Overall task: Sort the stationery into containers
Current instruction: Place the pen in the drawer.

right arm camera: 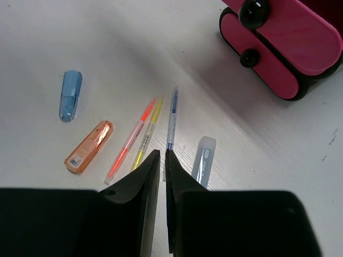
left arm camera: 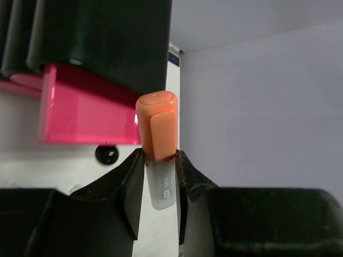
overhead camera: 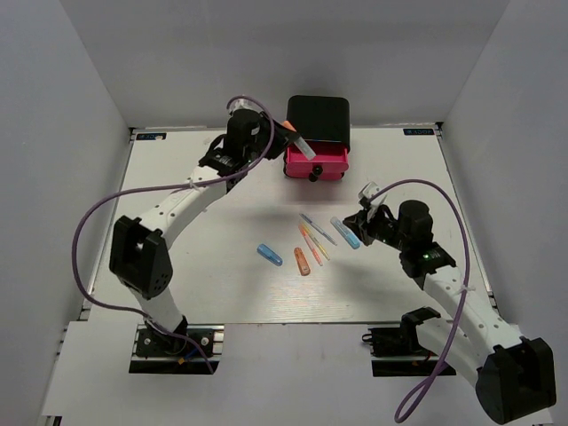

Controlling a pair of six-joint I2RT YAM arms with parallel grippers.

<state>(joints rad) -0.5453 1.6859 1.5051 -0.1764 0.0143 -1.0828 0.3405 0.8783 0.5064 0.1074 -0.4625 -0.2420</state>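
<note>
From above, the left claw is mostly hidden by its own black wrist. The wrist view shows its fingers clamped on a stubby marker with an orange cap and a frosted white barrel. The barrel's lower end is visible between the fingers. This marker sits tilted at the left end of the pulled-out pink plastic drawer. Whether it touches the drawer cannot be made out. The drawer's small black knob is in full view beside the left finger, and the rounded black cabinet runs off the top of the left wrist view.

The right claw has its fingers nearly together with only a thin slit between them and nothing visible in it. The thin grey-blue pen ends just at the fingertips, and contact cannot be judged. A stubby grey-blue marker with a clear cap lies just beside the right finger, its lower end hidden behind it. A thin yellow pen and a thin pink pen lie side by side. To their left lie a translucent orange marker and a translucent blue marker.

All of these lie loose on the white wood-grain surface, which is enclosed by plain pale grey walls.
</note>
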